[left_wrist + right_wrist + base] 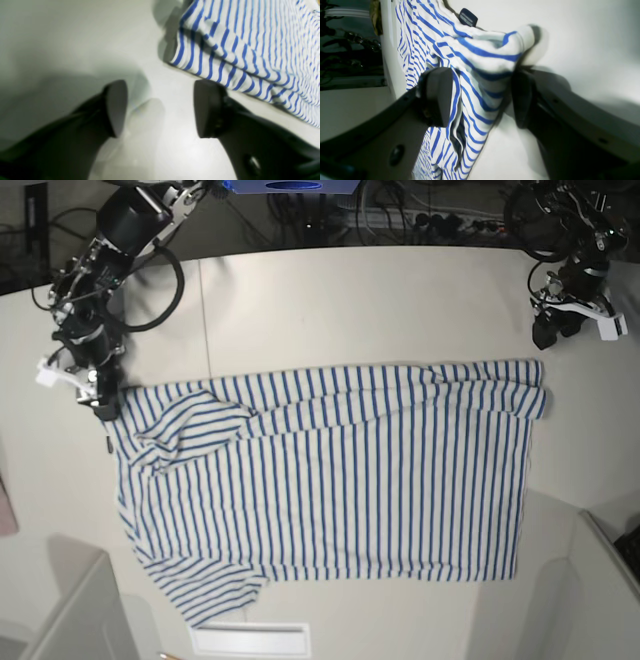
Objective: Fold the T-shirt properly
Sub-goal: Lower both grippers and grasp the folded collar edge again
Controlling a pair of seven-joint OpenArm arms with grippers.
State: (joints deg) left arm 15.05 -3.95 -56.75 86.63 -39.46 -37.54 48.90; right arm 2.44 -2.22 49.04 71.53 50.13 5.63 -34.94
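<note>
A pale table carries 1 T-shirt, white with blue stripes, spread mostly flat across its middle. 1 sleeve lies folded over the body near the left in the base view.

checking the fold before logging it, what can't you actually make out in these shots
- Base view: right gripper fingers too small, hidden by its wrist; whether they pinch the T-shirt is unclear.
- Right wrist view: cloth lies between the fingers, contact with the pads uncertain; navy tag text too blurred to read.
- Left wrist view: left gripper over bare table; shirt cut off by the frame edge.
</note>
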